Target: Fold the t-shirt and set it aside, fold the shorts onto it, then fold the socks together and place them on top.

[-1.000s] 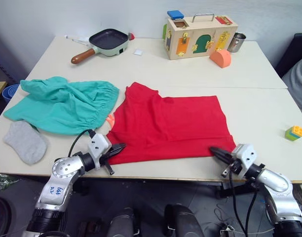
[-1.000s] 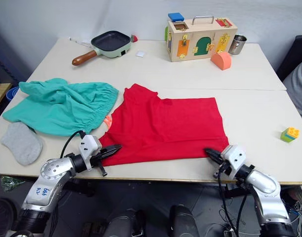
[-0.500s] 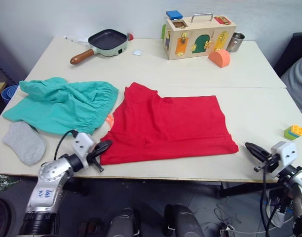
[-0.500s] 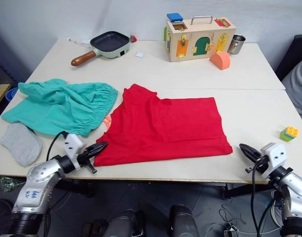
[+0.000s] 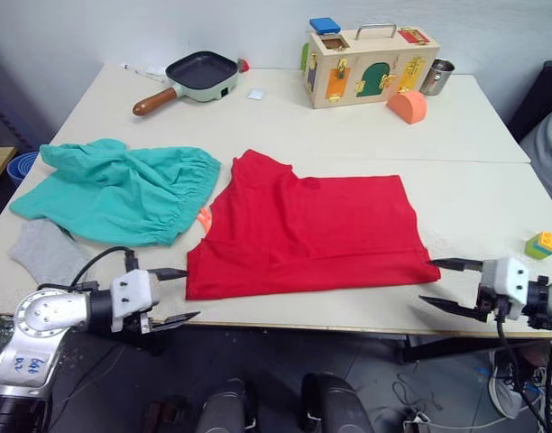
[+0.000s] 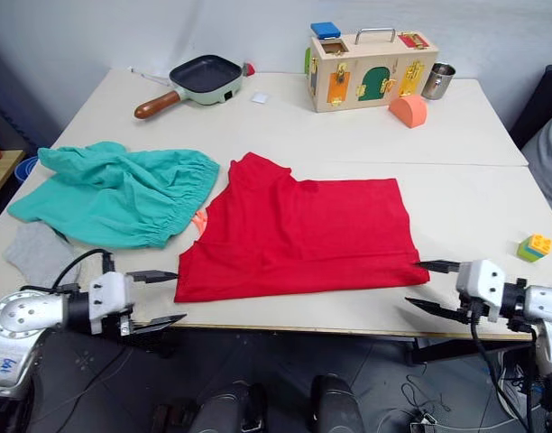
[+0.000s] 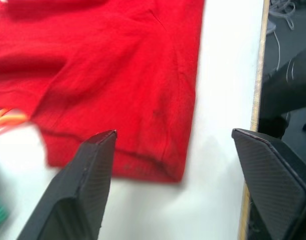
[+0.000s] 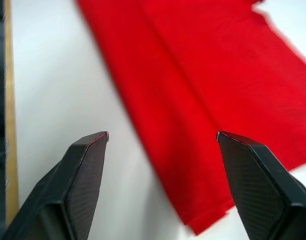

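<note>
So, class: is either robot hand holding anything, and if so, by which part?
Nothing is held. The left hand and right hand are both open, apart from the t-shirt lying flat on the table.

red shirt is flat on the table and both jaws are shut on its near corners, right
Not quite. The t-shirt does lie flat on the table, but both wrist views show the jaws wide open: the left gripper and right gripper sit just off its near corners, gripping nothing.

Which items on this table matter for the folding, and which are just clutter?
For the job: t-shirt, shorts, socks.
Lying about: frying pan, wooden latch box, metal cup, orange block, toy brick.
</note>
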Controlling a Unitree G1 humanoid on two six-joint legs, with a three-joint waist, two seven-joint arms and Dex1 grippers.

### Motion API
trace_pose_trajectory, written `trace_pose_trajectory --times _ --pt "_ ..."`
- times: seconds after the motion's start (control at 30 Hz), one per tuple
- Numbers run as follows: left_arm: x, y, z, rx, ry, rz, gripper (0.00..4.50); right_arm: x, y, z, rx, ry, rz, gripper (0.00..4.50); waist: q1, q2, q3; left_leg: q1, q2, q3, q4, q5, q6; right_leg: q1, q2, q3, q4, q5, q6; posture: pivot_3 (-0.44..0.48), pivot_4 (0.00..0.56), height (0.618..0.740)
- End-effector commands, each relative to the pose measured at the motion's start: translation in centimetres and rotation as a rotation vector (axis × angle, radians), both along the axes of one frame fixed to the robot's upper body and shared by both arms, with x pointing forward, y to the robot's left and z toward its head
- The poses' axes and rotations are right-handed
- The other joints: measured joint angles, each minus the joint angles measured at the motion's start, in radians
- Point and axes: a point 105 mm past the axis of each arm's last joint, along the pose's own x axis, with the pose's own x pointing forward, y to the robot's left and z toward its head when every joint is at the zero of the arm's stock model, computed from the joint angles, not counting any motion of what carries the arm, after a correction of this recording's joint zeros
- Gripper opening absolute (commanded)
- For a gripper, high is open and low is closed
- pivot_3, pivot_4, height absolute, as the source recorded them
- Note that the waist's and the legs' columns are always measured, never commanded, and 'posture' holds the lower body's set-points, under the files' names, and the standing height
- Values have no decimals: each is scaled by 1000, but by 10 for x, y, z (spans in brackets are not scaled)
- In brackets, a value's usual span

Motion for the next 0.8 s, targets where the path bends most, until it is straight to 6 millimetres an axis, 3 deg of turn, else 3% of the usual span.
trace_pose_trajectory --times 0.03,0.1,0.27,0.53,0.6,0.8 --pt "10 -4 -4 55 -42 23 3728 10 -5 -3 -46 8 -41 3326 -1 0 0 0 0 0 0 0 0 0 0 0 0 0 0 0 150 740" --pt "16 -3 -4 61 -60 63 3728 14 -7 -6 -87 16 -48 3326 -2 0 0 0 0 1 0 0 0 -1 0 0 1 0 0 0 150 740" --pt "18 -1 -15 118 -12 74 2552 24 -9 -12 -148 25 -65 3368 -3 0 0 1 0 1 1 1 1 0 0 0 1 0 0 0 150 740" --pt "19 5 -26 87 55 103 2 27 -9 -17 -123 69 -73 700 -3 0 0 13 1 0 -1 -4 -6 13 0 0 -1 0 0 0 150 740" --pt "16 0 -22 54 69 76 0 20 -6 -19 -105 111 -36 35 -3 0 0 14 1 0 -1 -4 -6 13 0 1 -1 0 0 0 150 740" --pt "-3 -2 -13 39 98 -11 0 -9 -12 -14 -50 194 12 10 0 0 0 13 1 -1 -6 -5 -8 12 0 0 -2 -1 -2 0 150 740"
